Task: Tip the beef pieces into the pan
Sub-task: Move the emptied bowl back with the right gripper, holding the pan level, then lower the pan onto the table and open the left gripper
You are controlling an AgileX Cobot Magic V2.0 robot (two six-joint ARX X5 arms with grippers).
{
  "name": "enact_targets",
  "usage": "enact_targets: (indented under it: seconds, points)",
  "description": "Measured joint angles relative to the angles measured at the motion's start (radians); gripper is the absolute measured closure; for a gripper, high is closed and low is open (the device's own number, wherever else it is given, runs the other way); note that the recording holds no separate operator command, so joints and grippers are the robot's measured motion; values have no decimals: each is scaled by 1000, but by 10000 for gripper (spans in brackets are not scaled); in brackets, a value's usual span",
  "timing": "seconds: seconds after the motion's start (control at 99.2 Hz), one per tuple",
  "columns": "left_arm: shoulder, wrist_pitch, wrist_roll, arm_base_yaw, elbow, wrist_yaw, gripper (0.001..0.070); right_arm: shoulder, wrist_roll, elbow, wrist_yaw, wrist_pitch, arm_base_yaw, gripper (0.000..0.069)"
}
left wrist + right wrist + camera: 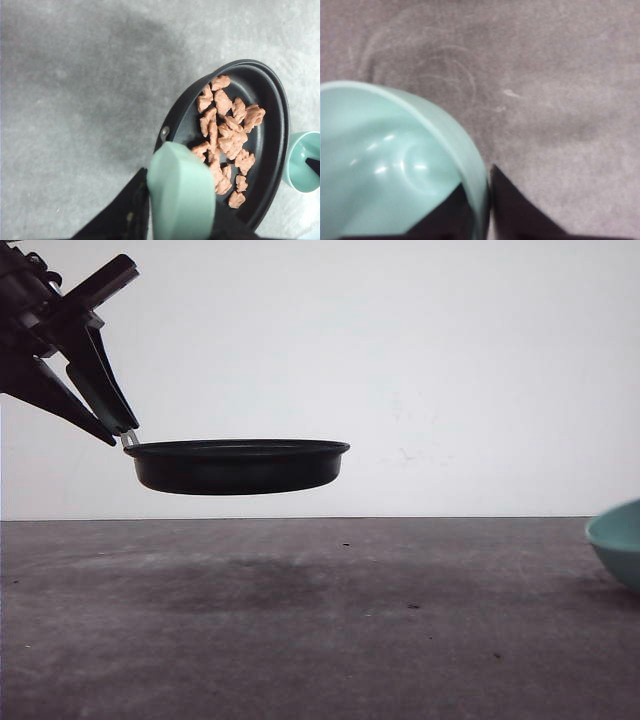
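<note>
The black pan (238, 465) hangs level above the table at the left, held by its mint-green handle (181, 192) in my left gripper (105, 420), which is shut on it. Several reddish-brown beef pieces (226, 135) lie inside the pan (270, 150). My right gripper (481, 187) is shut on the rim of a teal-green bowl (385, 165), one finger inside and one outside; the bowl looks empty. In the front view, that bowl (618, 540) shows at the right edge, tilted.
The grey table (320, 620) stretches below the pan, with a few dark specks on it. A white wall stands behind. The bowl (304, 161) sits just beyond the pan's far rim in the left wrist view.
</note>
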Motion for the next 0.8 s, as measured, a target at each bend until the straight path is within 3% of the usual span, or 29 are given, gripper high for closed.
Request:
enact_targets:
  seconds: [0.111, 0.181, 0.272, 0.444, 0.504, 0.615, 0.655, 0.716, 0.797]
  points:
    - [0, -24, 16, 0, 0, 0, 650, 0, -2, 0, 0, 0, 0, 265]
    - [0, -31, 28, 0, 0, 0, 650, -4, -2, 0, 0, 0, 0, 150]
    - [0, -28, 33, 0, 0, -3, 650, -32, -1, 8, -2, -6, 0, 101]
    - [2, -9, 47, 0, 0, -49, 650, -193, 55, 124, -32, -37, 25, 89]
    - [10, 11, 50, 0, 0, -66, 650, -280, 91, 166, -60, -23, 63, 154]
    - [46, 34, 54, 0, 0, -74, 650, -457, 107, 194, -73, 28, 179, 480]
    - [63, 37, 54, 0, 0, -75, 650, -519, 110, 194, -73, 31, 226, 569]
    - [90, 42, 58, 0, 0, -75, 650, -600, 114, 194, -64, 15, 298, 636]
    - [115, 53, 71, 0, 0, -82, 650, -692, 116, 194, -29, -37, 375, 668]
